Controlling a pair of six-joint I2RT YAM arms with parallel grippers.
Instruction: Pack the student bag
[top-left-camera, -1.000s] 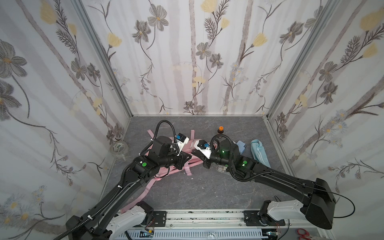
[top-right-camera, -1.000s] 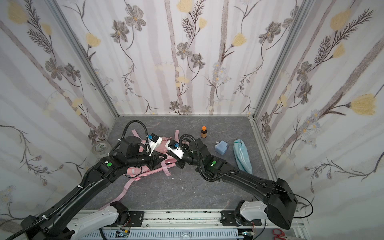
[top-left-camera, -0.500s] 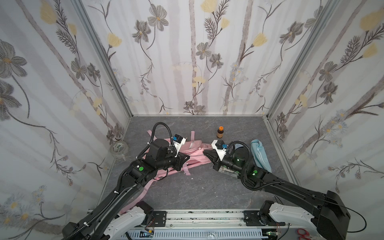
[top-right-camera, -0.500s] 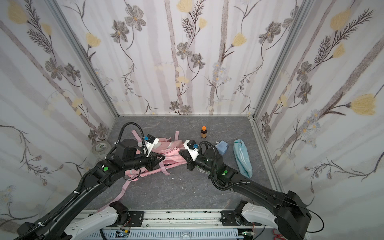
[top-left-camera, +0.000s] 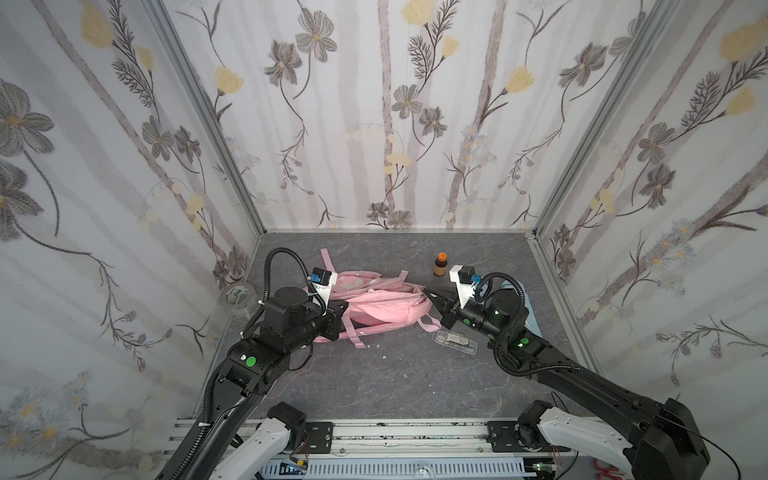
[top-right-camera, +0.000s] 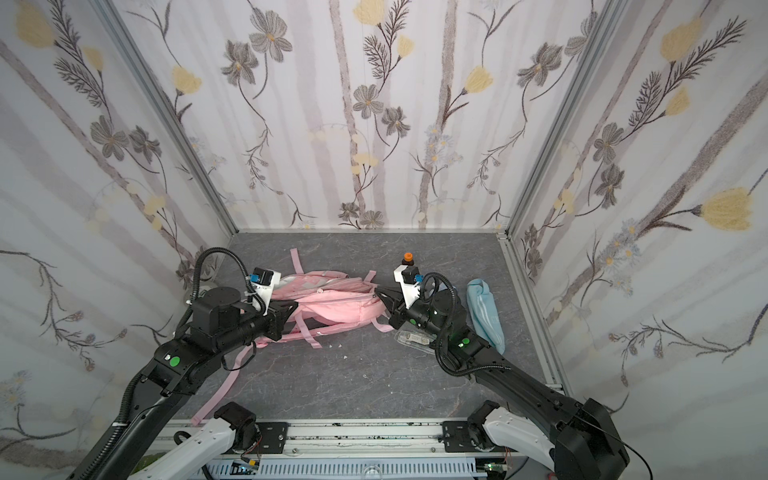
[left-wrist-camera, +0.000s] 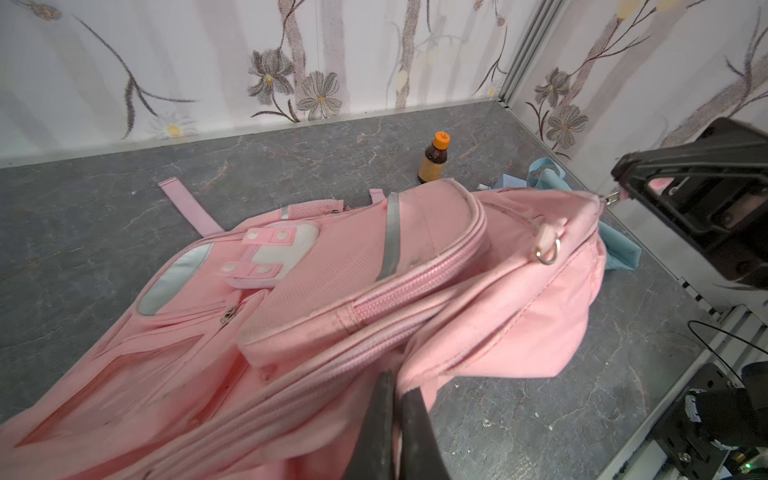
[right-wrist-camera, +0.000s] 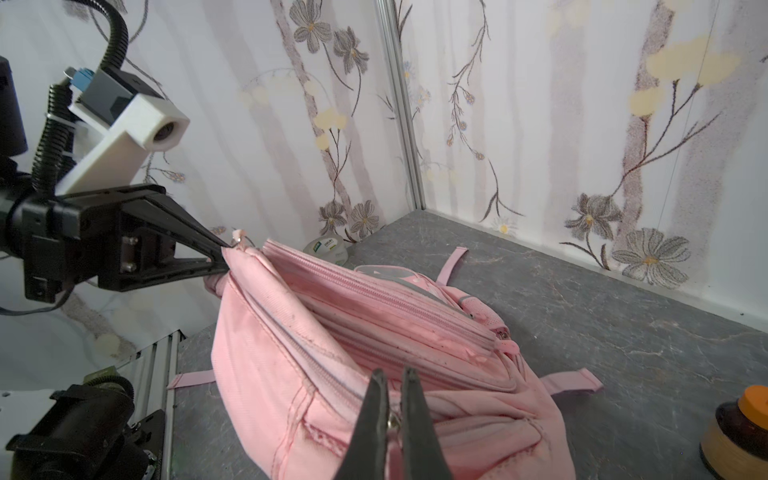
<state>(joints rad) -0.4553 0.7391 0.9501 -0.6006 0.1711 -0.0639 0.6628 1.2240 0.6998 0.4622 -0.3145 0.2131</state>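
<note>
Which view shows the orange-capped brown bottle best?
Left wrist view: the brown bottle stands whole and upright beyond the student bag, orange cap clear. In both top views it is tiny; in a top view the right wrist camera hides its base. The right wrist view crops it at the frame edge.

Both arms stretch in low from the near rail, wrists turned inward to face each other. The left gripper (top-left-camera: 345, 309) has its jaws pinched on one end of the student bag (top-left-camera: 386, 307). The right gripper (top-left-camera: 427, 295) is clamped tight on the opposite end.
</note>
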